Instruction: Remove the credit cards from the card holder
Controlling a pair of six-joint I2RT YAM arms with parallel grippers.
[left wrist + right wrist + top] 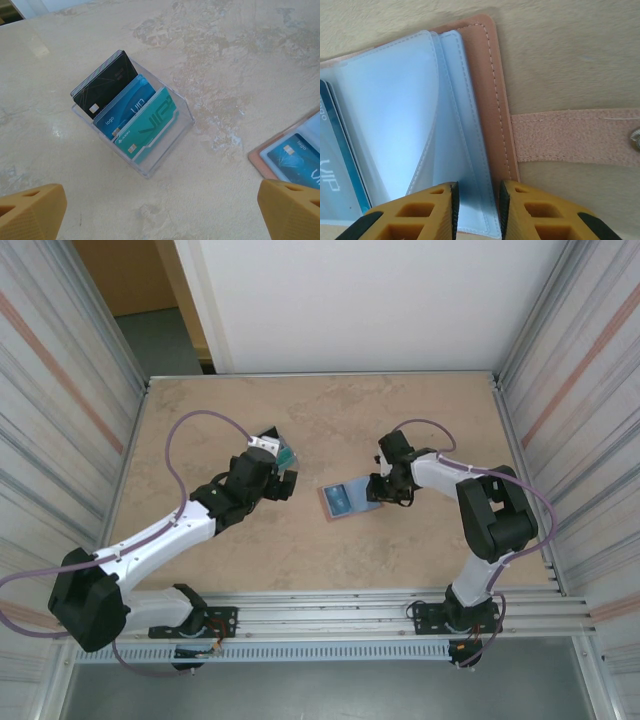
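The card holder (345, 501) is a salmon-pink wallet lying open on the table, its clear blue-grey sleeves (415, 115) facing up and its snap tab (575, 137) stretched out to the right. A blue credit card (332, 165) sits in a left-hand sleeve, and that card (300, 162) also peeks in at the left wrist view's right edge. My right gripper (477, 200) is down at the wallet's right edge, jaws narrowly apart over the outer sleeves and the pink border. My left gripper (165, 210) hangs wide open above bare table, holding nothing.
A clear plastic stand (165, 145) ahead of the left gripper holds three upright cards: black (107, 82), blue (127, 107) and teal (150, 125). From above the stand (285, 450) lies left of the wallet. Striped curtains close in both table sides.
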